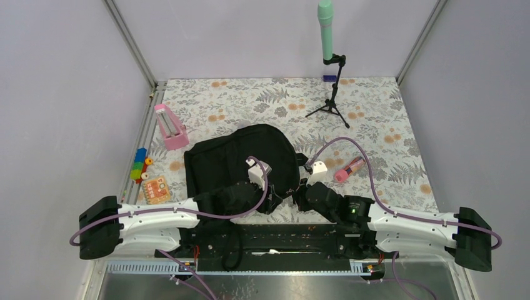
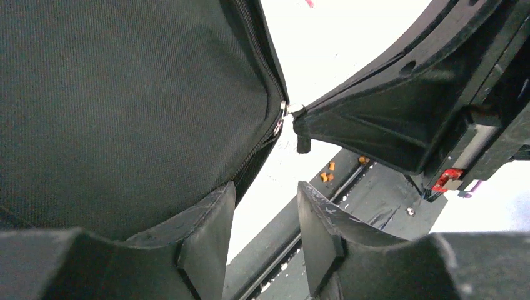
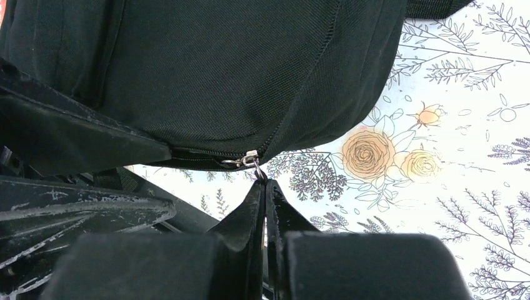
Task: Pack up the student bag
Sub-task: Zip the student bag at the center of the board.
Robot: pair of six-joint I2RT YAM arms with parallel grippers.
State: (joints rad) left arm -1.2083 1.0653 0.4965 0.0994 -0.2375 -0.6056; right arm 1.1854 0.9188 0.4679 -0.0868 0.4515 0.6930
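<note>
The student bag (image 1: 240,159) is a black fabric backpack lying flat in the middle of the table. My right gripper (image 3: 264,187) is shut on the metal zip pull (image 3: 252,161) at the bag's near right edge (image 3: 219,75). My left gripper (image 2: 265,231) is open and empty, its left finger (image 2: 209,231) against the bag's fabric (image 2: 125,106) just beside the zipper. The right gripper's fingers (image 2: 350,119) show in the left wrist view, pinching the zip pull (image 2: 287,111). In the top view both grippers, left (image 1: 279,195) and right (image 1: 299,189), meet at the bag's near right corner.
A pink stand (image 1: 170,128), coloured blocks (image 1: 140,165) and an orange card (image 1: 155,189) lie left of the bag. A pink tube (image 1: 349,169) lies to its right. A tripod (image 1: 331,103) with a green microphone (image 1: 325,28) stands at the back.
</note>
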